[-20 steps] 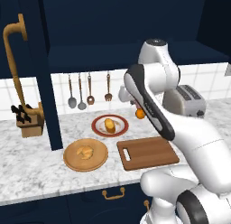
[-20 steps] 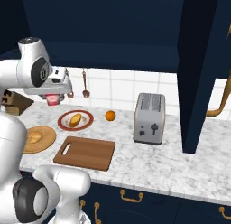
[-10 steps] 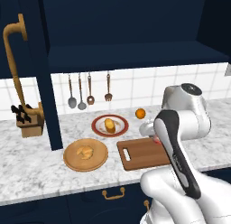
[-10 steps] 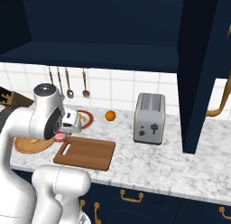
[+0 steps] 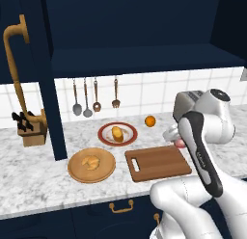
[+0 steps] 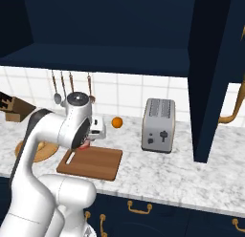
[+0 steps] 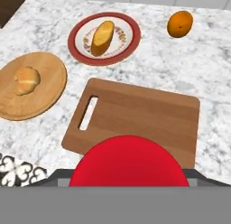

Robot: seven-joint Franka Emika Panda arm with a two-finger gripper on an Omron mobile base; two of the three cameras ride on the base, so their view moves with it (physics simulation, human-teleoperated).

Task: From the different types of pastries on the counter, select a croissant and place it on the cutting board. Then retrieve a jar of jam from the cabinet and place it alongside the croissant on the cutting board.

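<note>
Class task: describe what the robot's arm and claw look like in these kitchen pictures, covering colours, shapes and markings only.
The arm is built of rounded glossy white segments with dark, nearly black joint bands and a dark round cap at one joint. The claw is a small white boxy block. No cables show, but there is small lettering on the forearm's dark band.

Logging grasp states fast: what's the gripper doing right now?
Gripper: shut on the jar of jam, above the cutting board.
</note>
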